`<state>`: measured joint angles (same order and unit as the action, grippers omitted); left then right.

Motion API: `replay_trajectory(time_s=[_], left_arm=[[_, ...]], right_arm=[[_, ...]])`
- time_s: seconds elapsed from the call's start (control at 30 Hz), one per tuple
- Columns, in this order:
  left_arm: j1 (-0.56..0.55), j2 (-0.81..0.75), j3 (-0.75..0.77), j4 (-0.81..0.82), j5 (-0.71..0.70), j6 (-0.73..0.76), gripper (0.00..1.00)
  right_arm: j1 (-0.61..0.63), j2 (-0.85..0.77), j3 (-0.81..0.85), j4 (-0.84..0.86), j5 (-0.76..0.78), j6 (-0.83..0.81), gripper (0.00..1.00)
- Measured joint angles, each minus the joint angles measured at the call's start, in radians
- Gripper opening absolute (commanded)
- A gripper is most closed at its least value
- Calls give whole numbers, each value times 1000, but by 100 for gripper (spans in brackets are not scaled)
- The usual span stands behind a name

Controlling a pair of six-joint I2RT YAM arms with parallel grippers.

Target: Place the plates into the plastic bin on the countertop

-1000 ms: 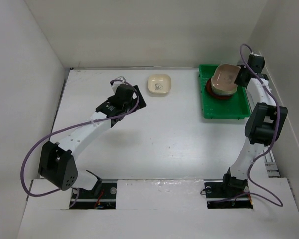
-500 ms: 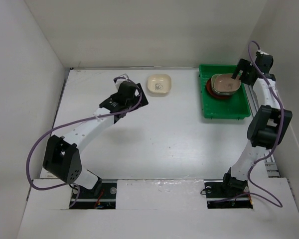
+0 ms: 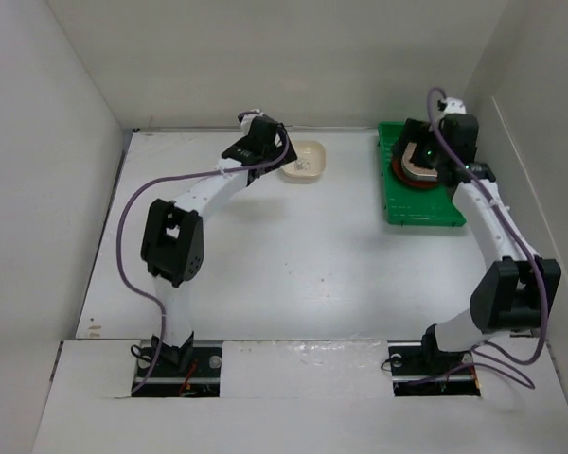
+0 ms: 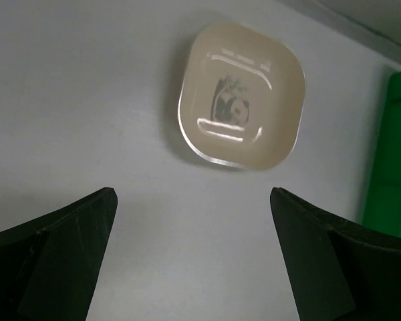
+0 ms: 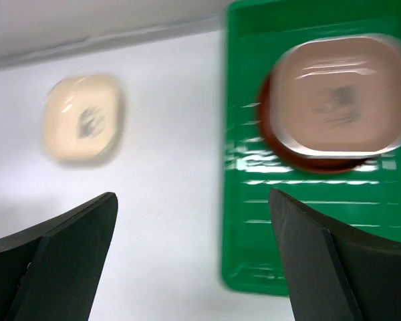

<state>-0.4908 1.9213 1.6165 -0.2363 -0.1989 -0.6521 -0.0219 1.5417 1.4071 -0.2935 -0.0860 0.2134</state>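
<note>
One cream plate [image 3: 305, 159] [image 4: 240, 103] lies on the white countertop [image 3: 293, 255] at the back. My left gripper [image 3: 276, 154] [image 4: 192, 195] hangs open just short of it, with only bare surface between its fingers. The green plastic bin [image 3: 426, 203] [image 5: 301, 227] holds a tan-pink plate [image 5: 337, 93] stacked on a red-brown one [image 5: 307, 160]. My right gripper [image 3: 412, 149] [image 5: 193, 195] hovers open and empty over the bin's left edge. It hides part of the stack [image 3: 418, 168] from above. The right wrist view, blurred, also takes in the cream plate [image 5: 83, 119].
White walls enclose the countertop on three sides. The bin stands against the right wall at the back. Purple cables loop off both arms.
My right gripper opened and left the tan-pink plate on the stack in the bin, then swung left. My left arm stretched toward the back, up to the cream plate.
</note>
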Motion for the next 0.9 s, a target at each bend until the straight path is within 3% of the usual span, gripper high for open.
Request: replay_trajectory(time_s=[0.13,0.27,0.37,0.57,0.6,0.63,0.7,0.83,0.87,0.9], left_arm=[[71,248,297,-21,29,24,100],[122,466,543,-59,52,38,90],[141,537,568,-75,71,43,78],[141,602,597,-74,118,51,66],[139,603,599,-72,124,51,61],[135,603,599,-71,130,53,46],[124,607,599,-69,133,54,35],[93,619,586,-47,132,62,45],[90,614,573,-34,133,60,51],[84,605,555,-10,135,60,71]], right_arm=[[134,-151,-231,39,-50,26,100],[171,-270,-364,42,-99,53,100],[181,-350,-401,45,-116,62,100],[225,-518,-430,50,-131,66,100],[227,-539,-435,51,-132,66,100],[227,-556,-439,51,-132,66,100],[227,-576,-447,51,-132,67,100],[227,-579,-474,51,-136,67,100],[227,-578,-483,48,-137,67,100],[227,-576,-489,47,-138,67,100]])
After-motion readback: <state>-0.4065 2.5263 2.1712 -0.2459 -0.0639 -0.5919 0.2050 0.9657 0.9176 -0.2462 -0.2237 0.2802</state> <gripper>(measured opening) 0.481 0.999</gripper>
